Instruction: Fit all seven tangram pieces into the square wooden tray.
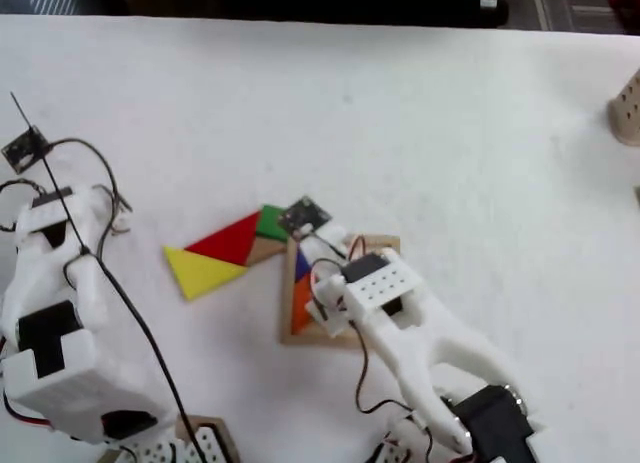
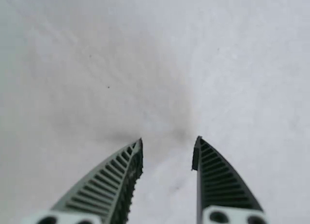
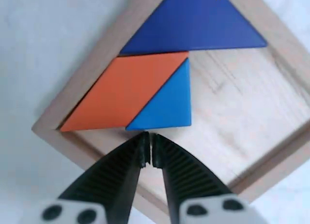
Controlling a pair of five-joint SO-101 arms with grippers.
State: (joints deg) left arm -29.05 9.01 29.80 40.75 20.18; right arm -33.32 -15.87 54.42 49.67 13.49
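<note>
With three pieces [image 3: 126,93] sitting in the tray [image 3: 77,96] and the yellow triangle [image 1: 203,270], red triangle [image 1: 226,241] and green piece [image 1: 270,223] lying left of it, I'm hovering my right gripper [image 3: 148,149] all but closed, empty.

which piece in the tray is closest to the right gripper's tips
The small light-blue triangle: its edge lies right at the tips of the right gripper. The orange parallelogram adjoins it off to the side; the dark blue triangle lies beyond both.
</note>
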